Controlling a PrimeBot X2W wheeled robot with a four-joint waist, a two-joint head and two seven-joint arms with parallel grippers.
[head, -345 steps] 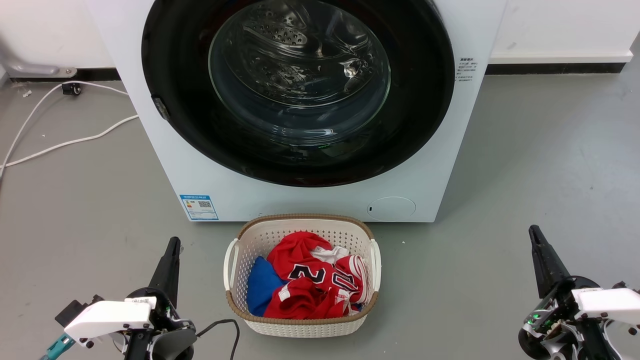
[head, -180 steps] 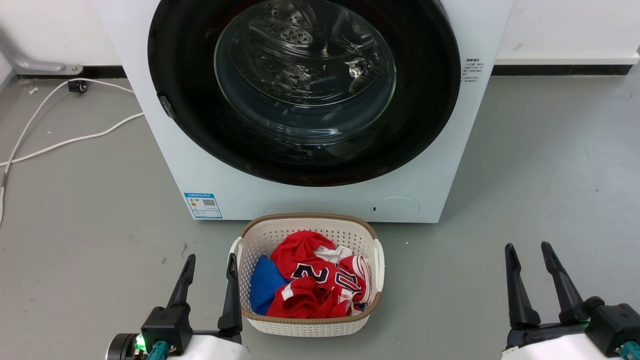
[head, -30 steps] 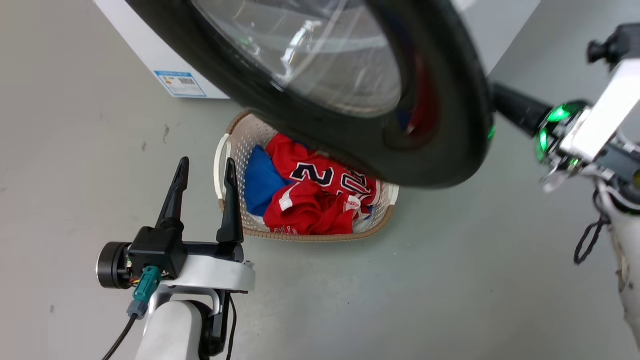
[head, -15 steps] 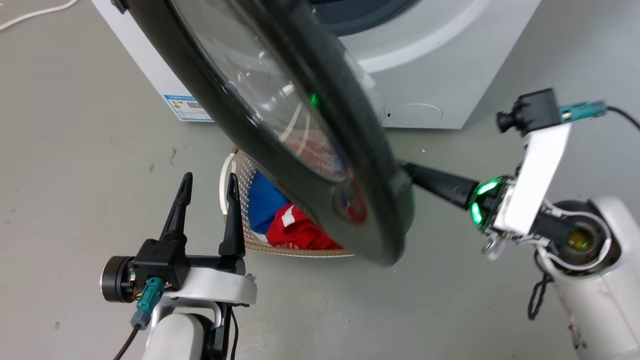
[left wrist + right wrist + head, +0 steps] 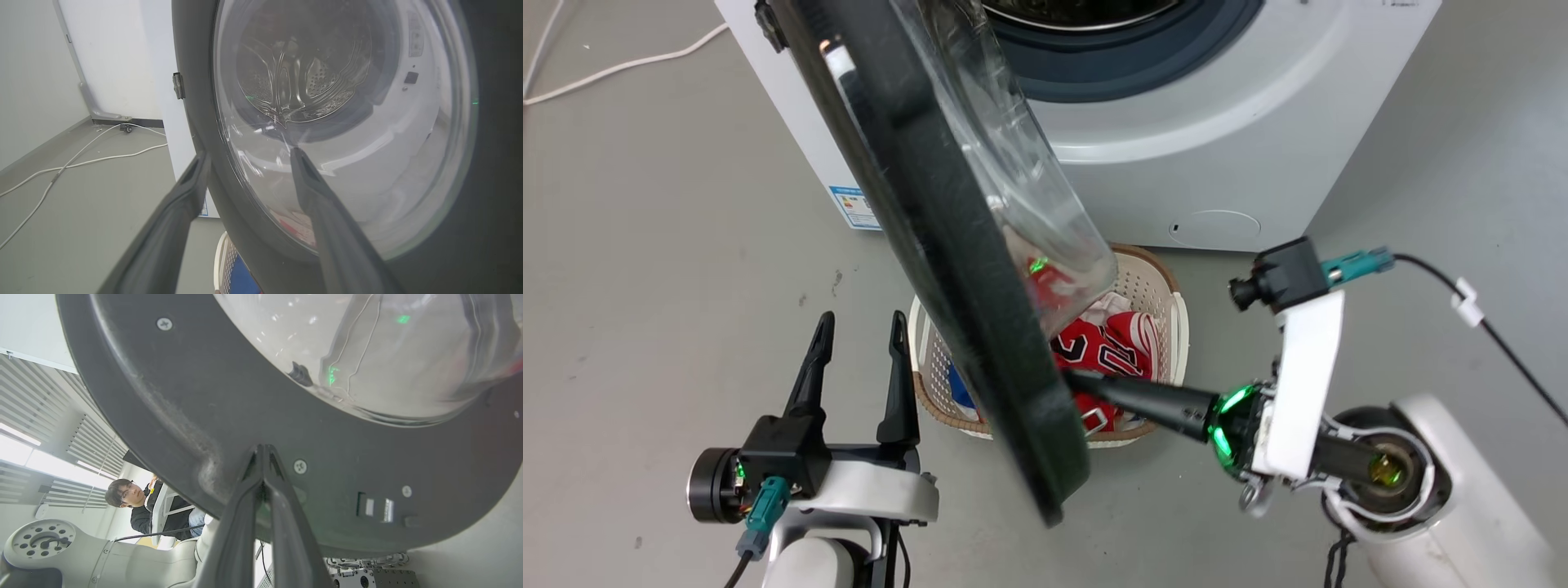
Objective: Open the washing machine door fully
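head view: the washing machine door [image 5: 939, 269] stands well off the washing machine [image 5: 1225, 155] and shows nearly edge-on. it runs from the hinge [image 5: 765, 16] at 11 o'clock down to its free rim near 6 o'clock. its glass bowl bulges toward 3 o'clock, above the laundry basket [image 5: 1172, 327]. the grey drum seal [image 5: 1127, 65] is exposed at 12 o'clock. call it about half open, not fully.

your right pincer [image 5: 1074, 378] comes in from 4 o'clock with both fingers pressed together into 1 point, holding nothing. right wrist view: the tip appears to rest against the door's dark inner face, just beside a screw [image 5: 300, 466], below the bowl and near the rim. likely reason: closed fingers make 1 stiff pusher, and a spot far from the hinge gives the most leverage.

your left pincer [image 5: 862, 322] sits at 7 o'clock on the door's outer side, fingers wide apart and empty. left wrist view: its 2 fingers frame the outer glass. whether they touch it, cannot tell. probably parked there to catch the door or take it over.

next move, by my reading: push the rim toward 9 o'clock. watch 2 things. the smooth tip could slip off the rim, and the door's sweep runs toward your left pincer, so move it clear or use it.

a person [image 5: 135, 506] sits in the background of the right wrist view, well apart.
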